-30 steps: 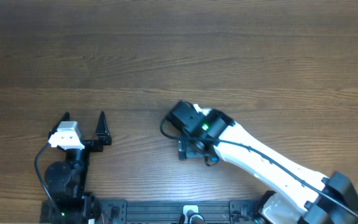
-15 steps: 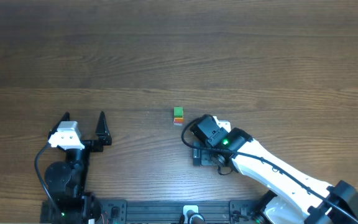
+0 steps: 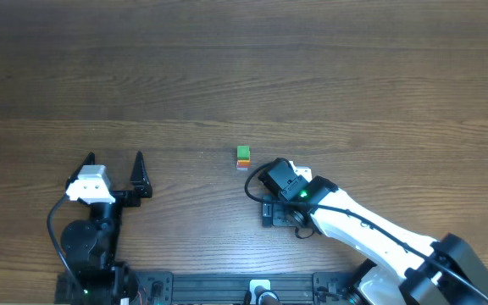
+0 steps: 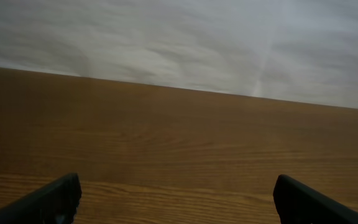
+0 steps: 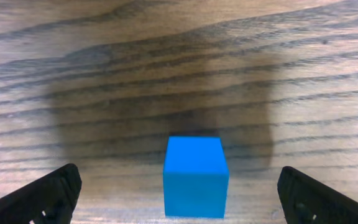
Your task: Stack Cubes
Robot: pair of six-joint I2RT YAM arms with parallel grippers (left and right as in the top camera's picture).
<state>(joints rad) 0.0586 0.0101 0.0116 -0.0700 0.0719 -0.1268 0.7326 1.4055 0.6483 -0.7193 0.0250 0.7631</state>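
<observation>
A green cube (image 3: 243, 152) sits on top of an orange cube (image 3: 242, 164) near the table's middle. My right gripper (image 3: 290, 213) is just to the right of that stack and nearer the front edge, pointing down. A blue cube (image 5: 195, 175) lies on the wood straight below it, between its two open fingers (image 5: 48, 196), which stand wide apart and touch nothing. My left gripper (image 3: 114, 160) stands open at the front left, far from the cubes, its fingertips (image 4: 55, 198) spread over bare wood.
The wooden table (image 3: 244, 76) stretches bare across the back and left. The right arm (image 3: 371, 233) runs diagonally from the front right corner toward the middle. A pale wall (image 4: 179, 43) rises behind the table's far edge.
The right gripper pulled back toward the front right, uncovering the green-on-orange stack it had hidden a second ago. In the last half second it shifted only slightly. The left arm stayed still.
</observation>
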